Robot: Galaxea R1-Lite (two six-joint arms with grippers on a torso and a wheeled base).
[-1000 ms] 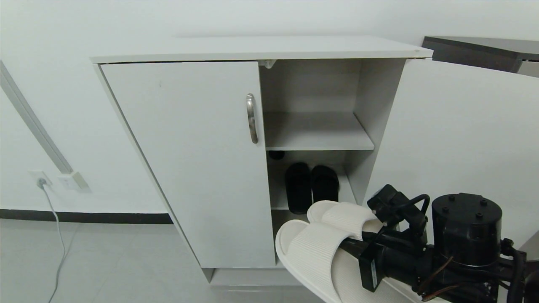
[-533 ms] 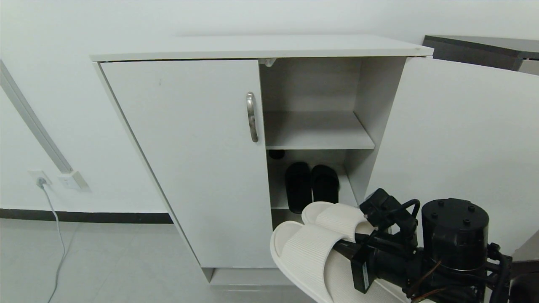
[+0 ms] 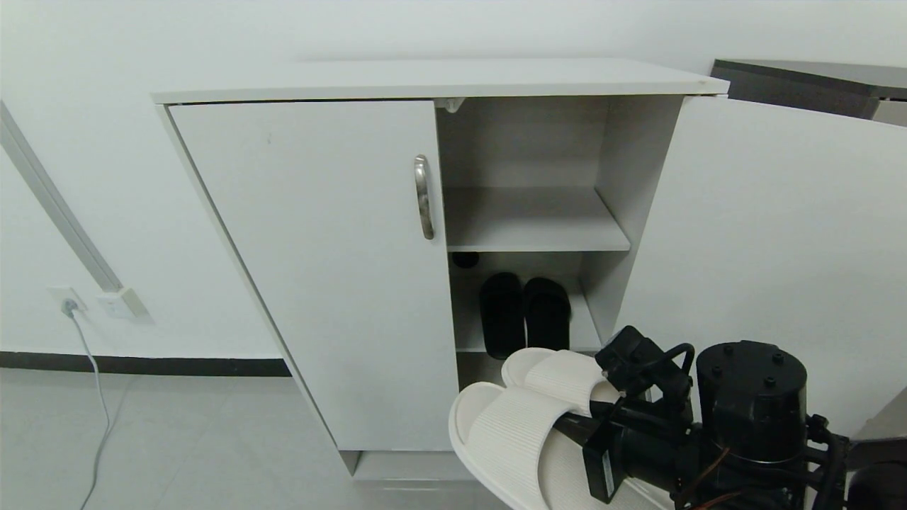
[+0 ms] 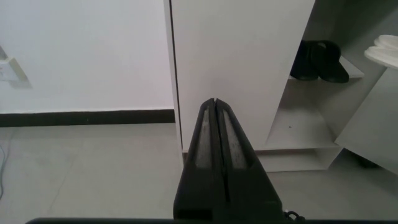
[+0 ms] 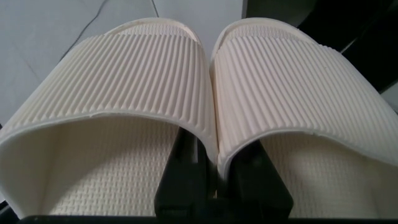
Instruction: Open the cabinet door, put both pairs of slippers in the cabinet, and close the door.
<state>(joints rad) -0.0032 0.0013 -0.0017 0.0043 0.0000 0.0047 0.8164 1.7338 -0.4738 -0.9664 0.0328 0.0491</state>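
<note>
Head view: right hand (image 3: 577,425) clamps cream ribbed slippers (image 3: 521,425), whose toes may snag the white lower shelf (image 3: 466,333) if carried low.

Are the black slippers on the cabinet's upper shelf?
No, the black slippers sit side by side on the second shelf, below the upper shelf.

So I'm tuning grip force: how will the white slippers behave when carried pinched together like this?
Probably light: the white slippers look like moulded foam, and the right gripper holds both by their inner edges. Likely stiff, since the straps stand arched unsupported. The ribbed surface should resist slipping.
</note>
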